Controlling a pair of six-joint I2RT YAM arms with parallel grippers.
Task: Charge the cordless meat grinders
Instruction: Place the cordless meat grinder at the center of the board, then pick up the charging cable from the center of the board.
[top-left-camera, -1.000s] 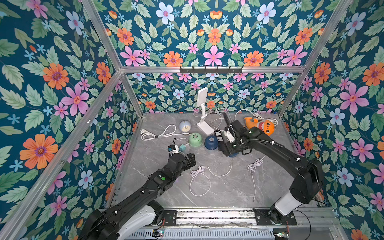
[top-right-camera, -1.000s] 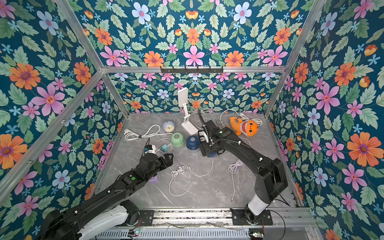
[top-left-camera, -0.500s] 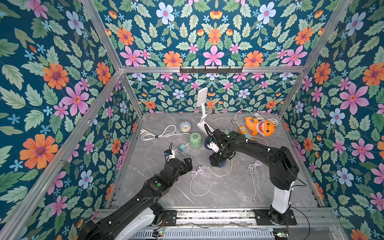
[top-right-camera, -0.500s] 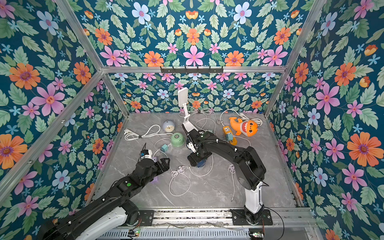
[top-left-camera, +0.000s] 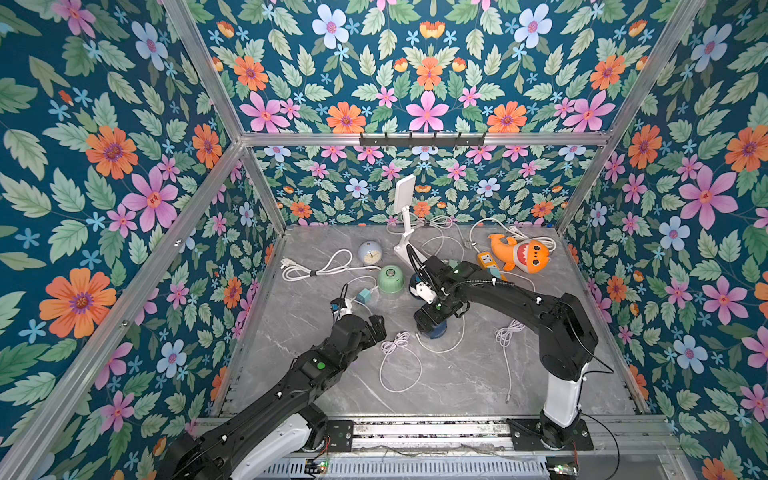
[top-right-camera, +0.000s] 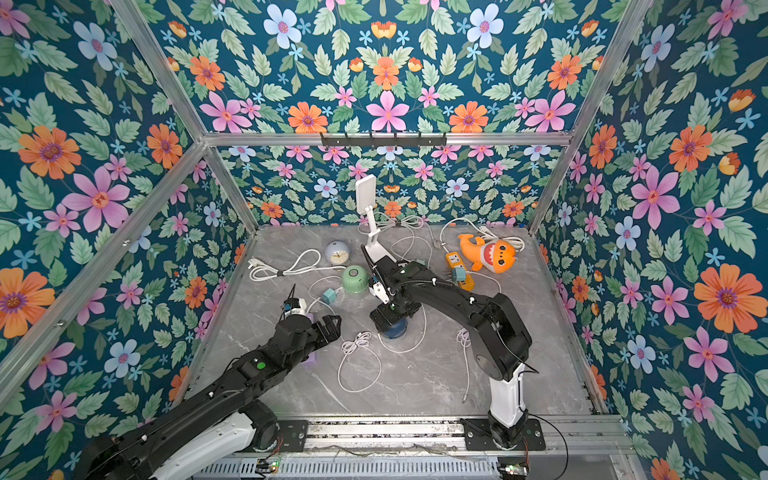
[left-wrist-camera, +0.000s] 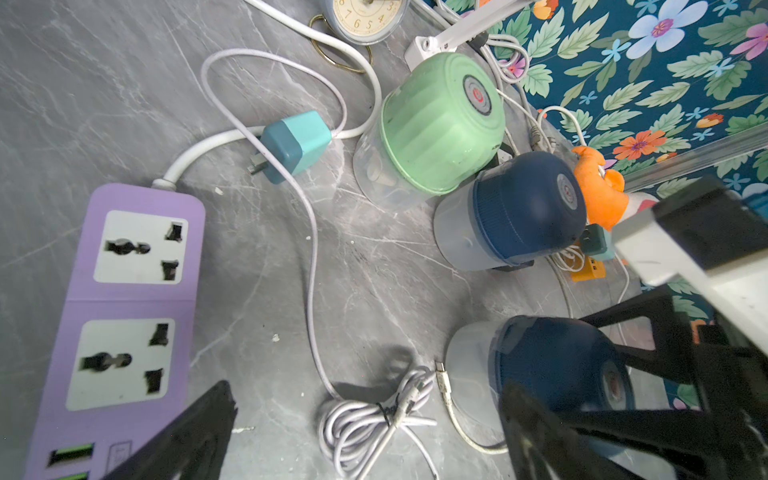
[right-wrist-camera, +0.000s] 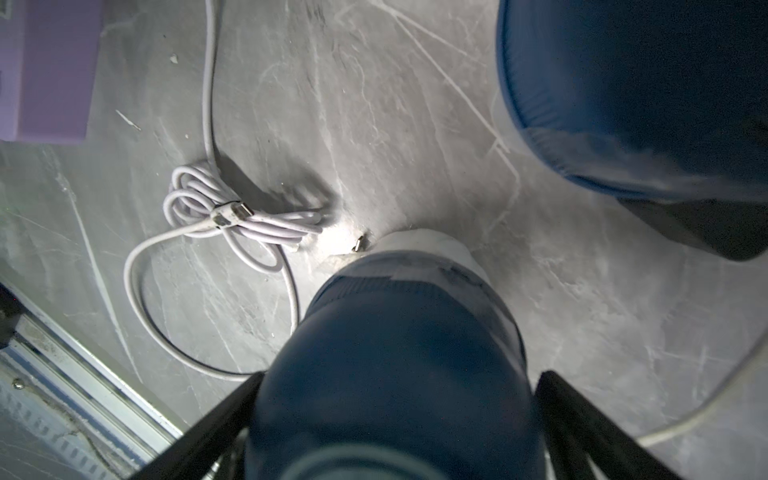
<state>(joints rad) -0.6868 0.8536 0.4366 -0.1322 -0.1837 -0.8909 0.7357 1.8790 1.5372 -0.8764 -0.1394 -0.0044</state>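
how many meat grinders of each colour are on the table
pale green grinder: 1
navy blue grinders: 2
total: 3

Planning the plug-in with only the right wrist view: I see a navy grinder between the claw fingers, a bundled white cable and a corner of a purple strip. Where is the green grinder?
Observer: The green grinder stands farther back, right beside the second navy grinder.
Operator: Is any adapter plugged into the strip?
Observer: No. The teal adapter lies unplugged on the table, between the purple strip and the green grinder.
Operator: What about the left claw?
Observer: The left claw is open and empty, over the purple strip's end.
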